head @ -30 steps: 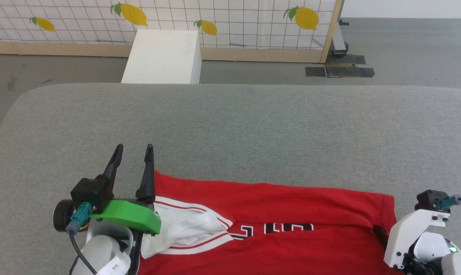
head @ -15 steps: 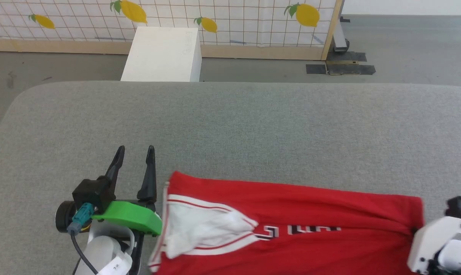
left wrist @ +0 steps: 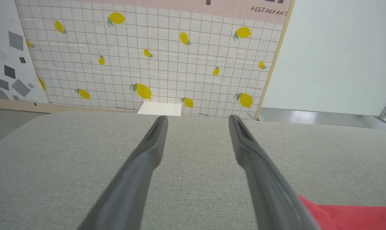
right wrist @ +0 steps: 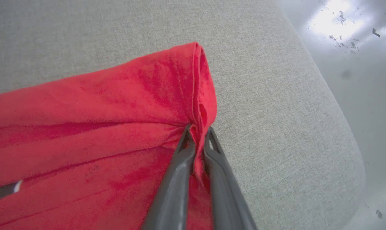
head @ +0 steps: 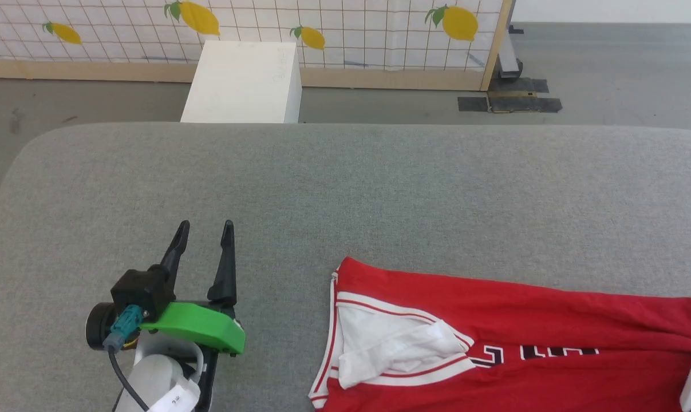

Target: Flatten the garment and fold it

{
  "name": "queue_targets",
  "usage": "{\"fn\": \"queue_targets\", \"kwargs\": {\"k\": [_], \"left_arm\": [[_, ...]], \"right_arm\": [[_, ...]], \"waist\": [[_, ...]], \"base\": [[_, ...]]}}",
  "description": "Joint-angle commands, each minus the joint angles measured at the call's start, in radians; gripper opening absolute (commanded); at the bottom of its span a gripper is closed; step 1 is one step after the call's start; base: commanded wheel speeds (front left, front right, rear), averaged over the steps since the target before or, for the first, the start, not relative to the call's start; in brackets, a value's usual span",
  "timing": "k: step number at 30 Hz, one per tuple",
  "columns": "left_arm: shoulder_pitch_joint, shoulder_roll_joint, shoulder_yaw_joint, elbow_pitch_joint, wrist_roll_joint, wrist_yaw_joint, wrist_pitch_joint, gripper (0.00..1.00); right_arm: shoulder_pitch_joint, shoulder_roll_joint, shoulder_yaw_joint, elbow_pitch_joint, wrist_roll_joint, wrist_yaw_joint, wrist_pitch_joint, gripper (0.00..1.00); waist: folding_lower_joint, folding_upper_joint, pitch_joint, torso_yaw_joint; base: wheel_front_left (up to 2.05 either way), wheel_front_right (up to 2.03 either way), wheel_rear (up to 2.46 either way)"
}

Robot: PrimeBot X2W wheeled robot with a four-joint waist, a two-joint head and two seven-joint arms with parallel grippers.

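So, the right gripper [right wrist: 197, 131] is pinched tight on a red fold at the stitched edge of the garment [right wrist: 100, 111], near the right edge of the grey table [head: 345, 183]. The garment lies stretched along the table's near side (white sleeve and striped trim toward the table's middle). The left gripper [head: 205, 226] hangs over the table's near left part, fingers spread and holding nothing, apart from the garment. A white box [head: 242, 80] stands behind the table's far edge.

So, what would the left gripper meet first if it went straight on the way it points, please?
Probably nothing soon: the left gripper points along the bare grey padded surface; a white box stands beyond, depth unclear.
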Motion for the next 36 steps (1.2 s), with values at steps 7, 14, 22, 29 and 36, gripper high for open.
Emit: {"fn": "queue_targets", "kwargs": {"k": [7,14,22,29,36], "left_arm": [[0.007,-0.008,0.010,0.011,0.011,-0.011,-0.005,1.00],[0.005,-0.008,0.002,0.019,0.014,-0.013,-0.005,1.00],[-0.016,-0.012,-0.008,0.018,0.011,-0.015,-0.005,1.00],[-0.041,-0.016,-0.029,0.024,0.005,-0.015,-0.005,1.00],[-0.054,-0.018,-0.032,0.029,-0.001,-0.015,-0.005,1.00]], "right_arm": [[0.077,-0.002,0.187,-0.205,0.160,-0.002,0.171,0.00],[0.173,-0.002,0.460,-0.571,0.290,-0.002,0.384,0.00],[0.080,-0.002,0.871,-0.646,0.270,-0.002,0.438,0.00],[-0.061,-0.002,1.040,-0.396,0.283,-0.002,0.329,0.00],[-0.179,-0.002,1.147,-0.092,0.397,-0.002,0.215,0.00]], "waist": [[0.0000,0.0000,-0.017,-0.005],[0.0000,0.0000,-0.023,0.000],[0.0000,0.0000,0.002,0.019],[0.0000,0.0000,0.036,0.064],[0.0000,0.0000,0.059,0.097]], "base": [[0.00,0.00,0.00],[0.00,0.00,0.00],[0.00,0.00,0.00],[0.00,0.00,0.00],[0.00,0.00,0.00]]}}
